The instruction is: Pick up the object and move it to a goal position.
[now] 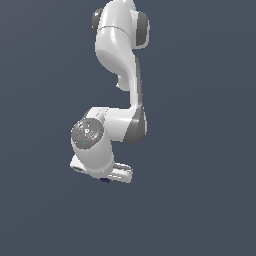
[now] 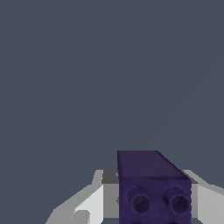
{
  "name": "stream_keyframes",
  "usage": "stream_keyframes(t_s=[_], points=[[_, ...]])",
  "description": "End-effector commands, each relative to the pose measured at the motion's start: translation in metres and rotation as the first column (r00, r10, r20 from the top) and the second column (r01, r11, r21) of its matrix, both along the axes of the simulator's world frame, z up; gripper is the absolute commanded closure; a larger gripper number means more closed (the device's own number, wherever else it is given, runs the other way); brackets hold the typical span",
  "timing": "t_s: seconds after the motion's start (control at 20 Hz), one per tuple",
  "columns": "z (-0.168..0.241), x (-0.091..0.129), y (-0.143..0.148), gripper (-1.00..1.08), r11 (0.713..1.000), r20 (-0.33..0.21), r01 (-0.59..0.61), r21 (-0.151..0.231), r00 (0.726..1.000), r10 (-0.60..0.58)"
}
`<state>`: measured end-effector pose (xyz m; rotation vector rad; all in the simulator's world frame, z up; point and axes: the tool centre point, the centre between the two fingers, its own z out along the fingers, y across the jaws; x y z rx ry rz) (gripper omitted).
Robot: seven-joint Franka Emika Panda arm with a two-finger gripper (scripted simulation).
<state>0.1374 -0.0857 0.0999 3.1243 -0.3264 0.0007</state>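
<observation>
Background: one flat dark blue-grey color that fills the whole exterior view.
Wrist view background: the same dark blue-grey, plain all over.
Floor and walls: cannot tell them apart; no line or corner shows where one ends.
Surface look: smooth, with no marks, lines or patterns.
Light: soft and even, with no bright spots on the background.
Shadows: none can be seen on the grey.
</observation>
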Motion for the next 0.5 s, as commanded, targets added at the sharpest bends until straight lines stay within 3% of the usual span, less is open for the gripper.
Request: stream_keyframes(t_s=[0.0, 0.45], points=[[0.0056, 0.0042, -0.0055, 1.08, 1.0, -0.001, -0.001, 0.0, 1.0, 0.001], [0.0117, 0.0098, -0.0121, 1.08, 1.0, -0.001, -0.001, 0.0, 1.0, 0.001]])
